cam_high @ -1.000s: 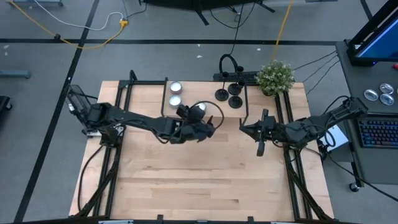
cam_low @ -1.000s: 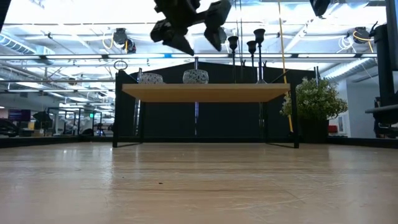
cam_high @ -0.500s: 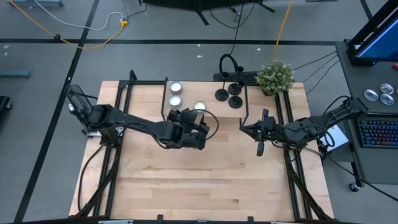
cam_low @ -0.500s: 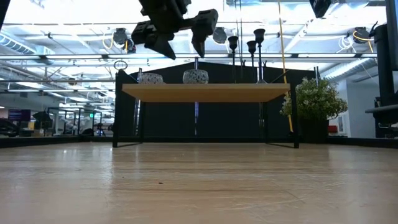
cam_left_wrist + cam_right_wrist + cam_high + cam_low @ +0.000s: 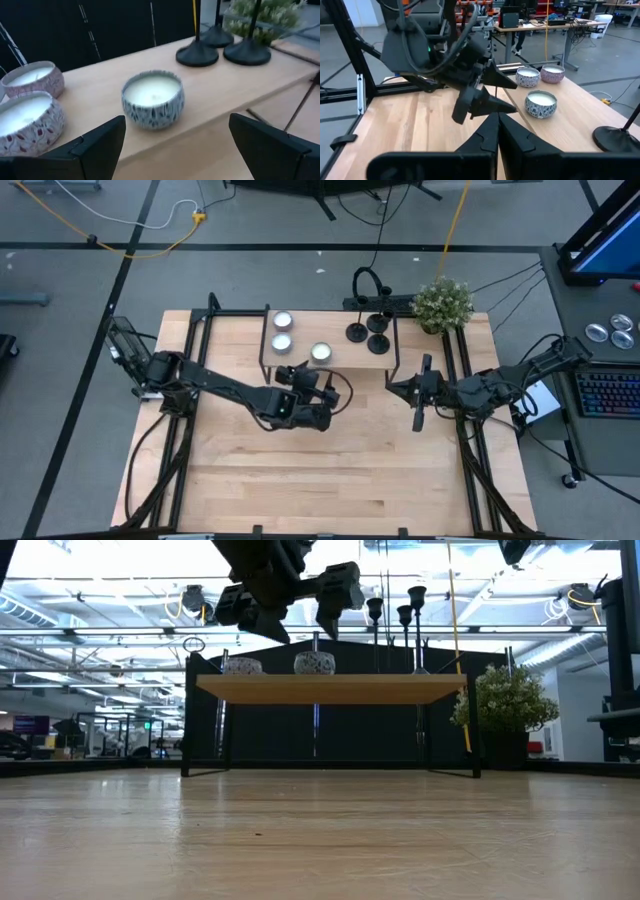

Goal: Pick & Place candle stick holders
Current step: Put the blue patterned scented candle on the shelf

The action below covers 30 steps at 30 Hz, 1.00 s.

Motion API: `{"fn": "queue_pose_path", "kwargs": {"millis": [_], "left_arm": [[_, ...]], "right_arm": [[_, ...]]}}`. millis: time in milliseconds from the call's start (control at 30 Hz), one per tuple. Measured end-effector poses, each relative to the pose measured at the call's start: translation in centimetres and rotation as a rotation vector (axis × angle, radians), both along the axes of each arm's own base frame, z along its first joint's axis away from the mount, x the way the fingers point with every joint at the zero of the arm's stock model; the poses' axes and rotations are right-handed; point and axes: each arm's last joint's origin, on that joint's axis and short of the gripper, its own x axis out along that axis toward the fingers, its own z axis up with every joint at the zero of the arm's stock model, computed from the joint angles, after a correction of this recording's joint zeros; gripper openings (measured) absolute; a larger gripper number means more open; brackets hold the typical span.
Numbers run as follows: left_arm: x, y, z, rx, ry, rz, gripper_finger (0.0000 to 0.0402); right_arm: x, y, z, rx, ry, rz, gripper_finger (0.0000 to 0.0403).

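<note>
Three black candle stick holders [image 5: 368, 333] stand by their round bases at the right end of a raised wooden shelf [image 5: 340, 362]; their bases [image 5: 196, 54] show in the left wrist view and their stems [image 5: 405, 615] in the low view. My left gripper [image 5: 310, 380] hangs open in the air, just on the near side of the shelf. It faces a blue-patterned candle tin [image 5: 152, 97] without touching it. My right gripper [image 5: 420, 395] waits shut and empty over the table's right part, near the shelf's right end.
Two more candle tins [image 5: 282, 330] sit at the shelf's left end. A potted plant [image 5: 443, 302] stands at the far right corner. Black frame legs [image 5: 396, 370] carry the shelf. Bare wooden table [image 5: 330, 470] lies toward the near edge.
My left gripper has drawn back from the blue-patterned tin toward the table's near edge, sinking a little and rolling about its own line, its fingers open throughout. The tin stays where it was on the shelf, now uncovered in the high view.
</note>
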Motion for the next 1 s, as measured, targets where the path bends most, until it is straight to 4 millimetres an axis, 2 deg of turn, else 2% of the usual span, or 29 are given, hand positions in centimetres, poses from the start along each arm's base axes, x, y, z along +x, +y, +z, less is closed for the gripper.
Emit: {"fn": "queue_pose_path", "kwargs": {"millis": [733, 1000], "left_arm": [[0.7, 2.1, 0.0, -0.015, -0.034, 0.047, 0.0361], [1.5, 2.7, -1.5, -0.012, -0.018, 0.063, 0.0361]], "right_arm": [[0.0, 0.0, -0.1, -0.079, 0.027, 0.014, 0.0], [0.0, 0.0, -0.1, -0.08, 0.03, 0.014, 0.0]]}}
